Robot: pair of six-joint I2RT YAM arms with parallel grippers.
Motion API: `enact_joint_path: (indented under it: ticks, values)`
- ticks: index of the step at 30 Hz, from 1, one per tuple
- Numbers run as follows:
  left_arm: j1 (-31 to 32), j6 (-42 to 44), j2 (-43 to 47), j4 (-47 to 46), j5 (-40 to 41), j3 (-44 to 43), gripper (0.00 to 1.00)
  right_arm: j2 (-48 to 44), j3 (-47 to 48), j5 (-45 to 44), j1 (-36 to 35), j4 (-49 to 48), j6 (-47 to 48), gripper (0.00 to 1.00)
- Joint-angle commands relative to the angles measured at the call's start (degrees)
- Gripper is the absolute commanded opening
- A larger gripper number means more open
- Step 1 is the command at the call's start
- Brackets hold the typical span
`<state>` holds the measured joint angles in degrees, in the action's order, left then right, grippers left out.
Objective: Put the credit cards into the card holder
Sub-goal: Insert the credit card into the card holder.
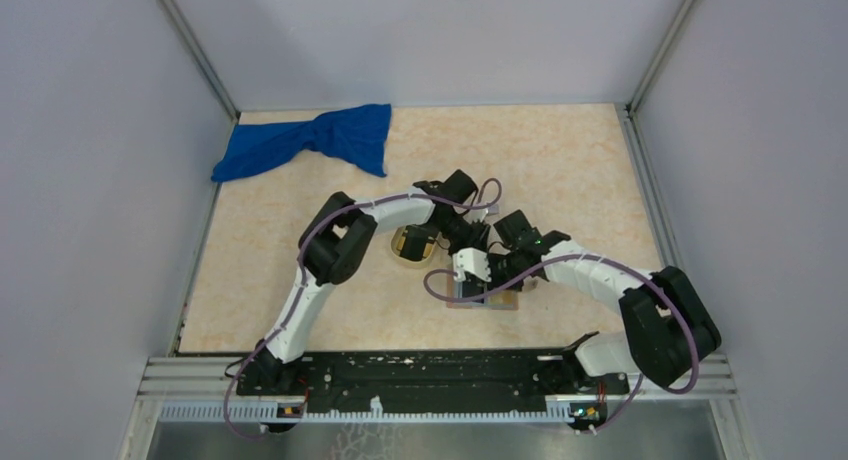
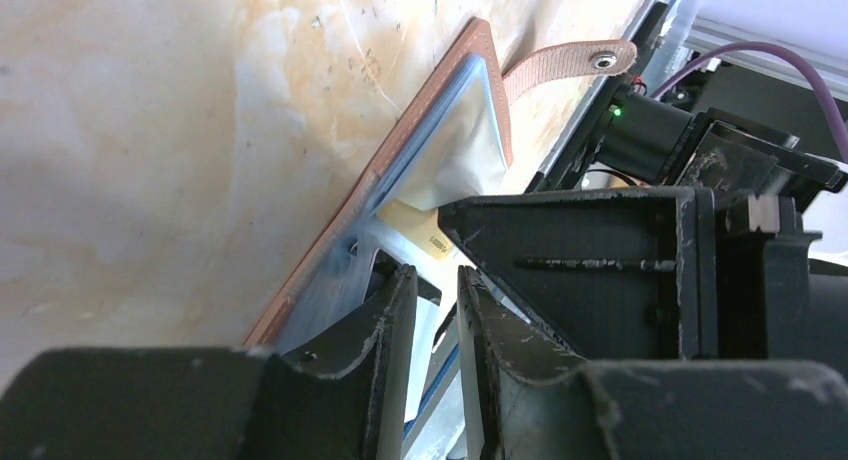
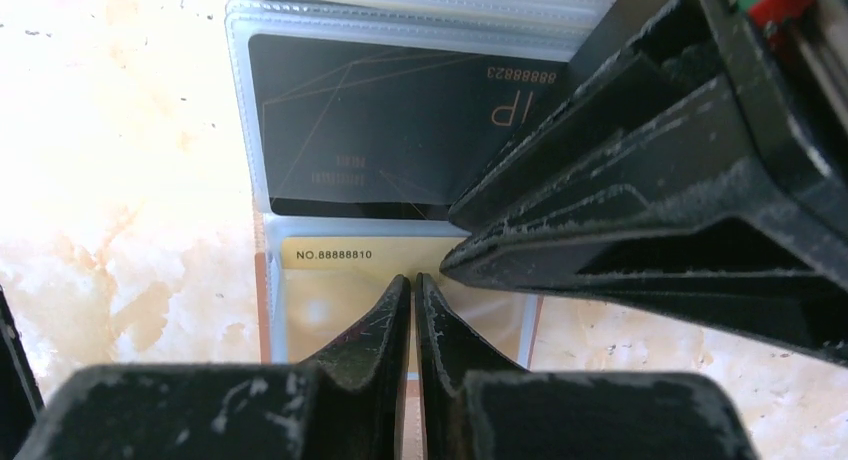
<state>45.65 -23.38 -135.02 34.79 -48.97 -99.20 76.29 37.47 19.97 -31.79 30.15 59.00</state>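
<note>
overhead view looks down; both wrist views close on card holder (image 2: 455, 130).

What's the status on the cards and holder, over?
Right end effector shut, left end effector slightly open, both at card holder. Black card and gold card sit in clear sleeves. No obstruction seen.

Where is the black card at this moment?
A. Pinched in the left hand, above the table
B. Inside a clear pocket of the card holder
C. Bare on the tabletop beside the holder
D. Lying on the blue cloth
B: the right wrist view shows the black card lying flat behind clear plastic in a pocket of the open card holder.
</note>
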Motion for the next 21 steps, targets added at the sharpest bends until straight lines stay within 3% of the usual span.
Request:
enact_joint_path:
  ticks: [1, 5, 7, 11, 14, 18, 21]
  values:
    - [-1.4, 2.6, 0.0, 0.3, 15.9, 5.2, 0.32, 0.0, 0.8, 0.9, 2.4, 4.4, 1.5, 0.06]
    - [-1.4, 1.0, 5.5, -5.9, 16.9, 8.1, 0.32, -5.0, 2.8, 18.1, 7.1, 9.8, 4.6, 0.14]
    - [-1.3, 0.2, 9.3, -10.6, 16.9, 10.4, 0.32, -8.3, 3.6, 26.2, 10.3, 14.0, 9.1, 0.31]
    - [-0.1, -1.8, 20.4, -25.3, 18.4, 19.9, 0.32, -12.9, 4.3, 33.0, 17.4, 15.9, 9.7, 0.53]
    - [1.4, -2.7, 30.2, -38.2, 21.8, 31.3, 0.31, -12.9, 5.4, 34.6, 23.5, 18.4, 9.3, 0.58]
    - [5.7, -2.4, 44.1, -51.5, 33.9, 48.7, 0.32, -10.8, 7.3, 32.8, 30.3, 21.7, 9.2, 0.59]
    - [10.9, -2.4, 51.8, -58.3, 46.0, 59.9, 0.46, -10.3, 6.0, 26.3, 30.7, 22.3, 8.5, 0.59]
